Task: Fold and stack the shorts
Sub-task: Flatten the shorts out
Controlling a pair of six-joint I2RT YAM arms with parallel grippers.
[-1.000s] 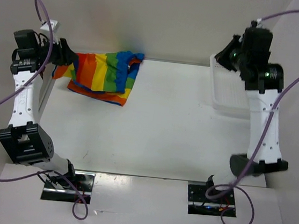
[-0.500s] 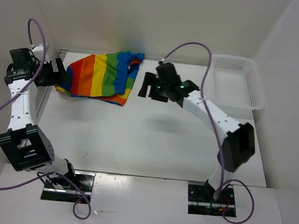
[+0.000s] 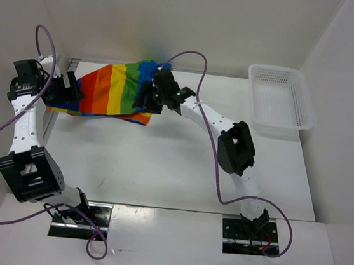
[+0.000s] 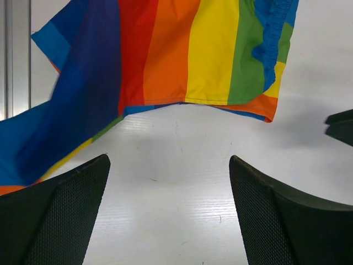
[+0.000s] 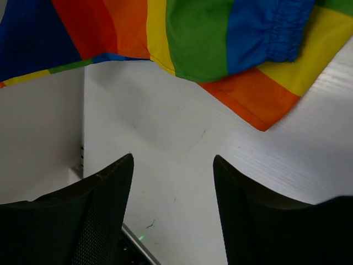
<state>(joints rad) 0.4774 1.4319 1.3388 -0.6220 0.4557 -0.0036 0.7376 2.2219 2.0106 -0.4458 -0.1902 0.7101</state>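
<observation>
The rainbow-striped shorts (image 3: 112, 91) lie spread at the back left of the table. My left gripper (image 3: 66, 92) is open and empty at their left corner. In the left wrist view the shorts (image 4: 165, 55) fill the top, with bare table between my left gripper's (image 4: 170, 212) fingers and blue fabric beside the left finger. My right gripper (image 3: 145, 99) is open and empty at the shorts' right edge. In the right wrist view the shorts (image 5: 193, 38) hang across the top, beyond my right gripper (image 5: 172, 210). The drawstring is hidden.
A white mesh basket (image 3: 296, 124) stands at the back right. White walls close in the back and left sides. A metal rail (image 4: 16, 55) runs along the table's left edge. The right gripper's tip shows in the left wrist view (image 4: 341, 127).
My right arm has swung from over the basket across to the shorts' right edge. My left gripper has dropped slightly toward the table. The shorts now lie more spread out to the left.
</observation>
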